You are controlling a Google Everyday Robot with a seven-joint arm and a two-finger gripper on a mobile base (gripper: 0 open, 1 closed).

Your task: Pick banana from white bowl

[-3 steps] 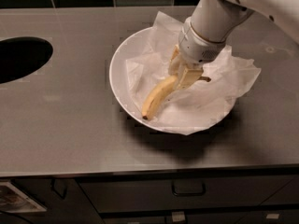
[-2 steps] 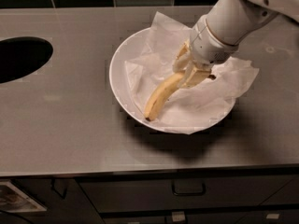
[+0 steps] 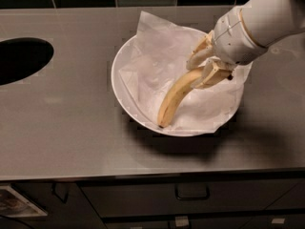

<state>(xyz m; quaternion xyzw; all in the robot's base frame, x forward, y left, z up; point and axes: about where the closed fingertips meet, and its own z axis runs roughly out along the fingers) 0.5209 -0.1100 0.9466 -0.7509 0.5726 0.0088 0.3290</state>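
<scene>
The banana [image 3: 174, 98] is yellow and curved. Its lower tip is just inside the front of the white bowl [image 3: 122, 87], which is lined with crumpled white paper [image 3: 159, 56]. My gripper [image 3: 202, 70] comes in from the upper right and its cream fingers are shut on the banana's upper end, holding it tilted, upper end raised toward the right. The banana's stem end pokes out to the right of the fingers.
The bowl stands on a grey steel counter [image 3: 66, 123]. A dark round hole [image 3: 21, 58] is cut in the counter at the left. Dark tiles run along the back wall. Drawers with handles [image 3: 192, 193] sit below the counter's front edge.
My gripper has moved right and up with the banana in it. The banana's upper end has risen and the fruit has shifted right across the bowl.
</scene>
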